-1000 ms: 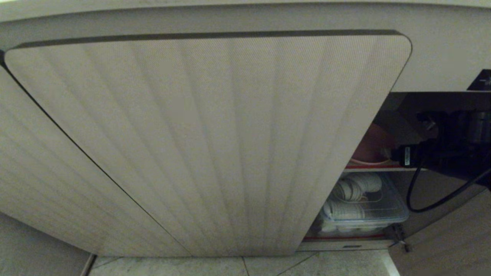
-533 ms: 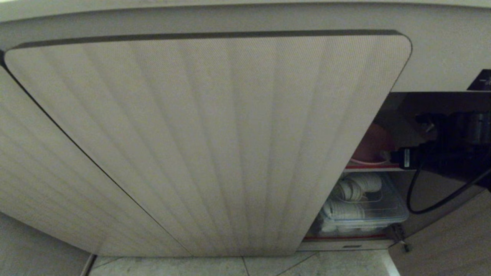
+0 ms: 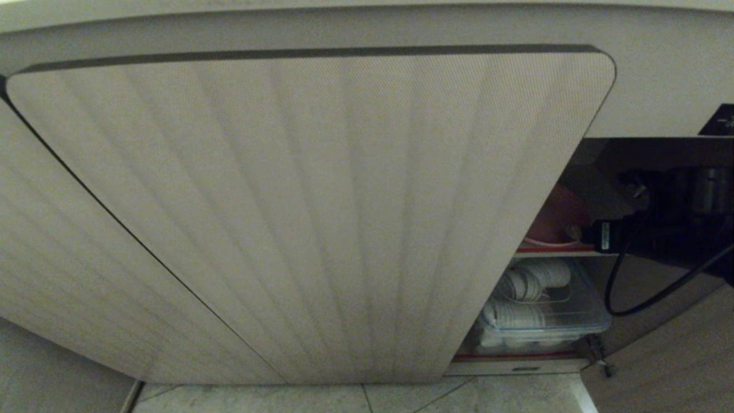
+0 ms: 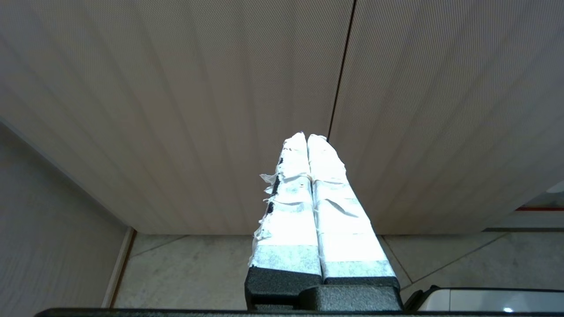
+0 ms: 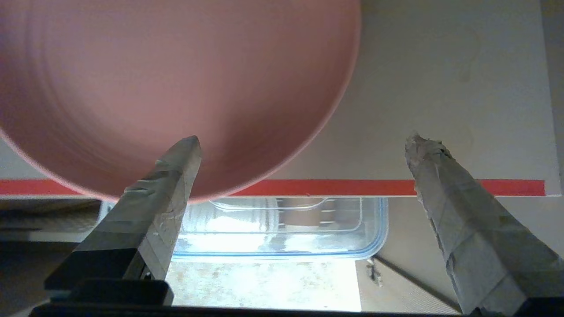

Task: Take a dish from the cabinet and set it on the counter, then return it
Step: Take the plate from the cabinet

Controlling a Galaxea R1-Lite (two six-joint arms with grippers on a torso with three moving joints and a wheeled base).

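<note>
The right tool (image 5: pixel 302 141) reaches into the open side of the cabinet (image 3: pixel 309 218), its taped fingers (image 5: pixel 462 220) spread wide with nothing between them. The pink plate (image 5: pixel 176 88) lies on the red-edged upper shelf (image 5: pixel 440 110), its near rim overhanging the shelf's front edge; one finger lies across the plate's rim in the right wrist view, but contact cannot be judged. Below the shelf sits a clear plastic storage box (image 3: pixel 550 310) holding white dishes. In the head view the plate (image 3: pixel 559 221) shows just past the fluted door. The left tool (image 4: pixel 308 136), with its taped fingers pressed together and empty, hangs before the closed doors above the tiled floor (image 4: pixel 198 273).
</note>
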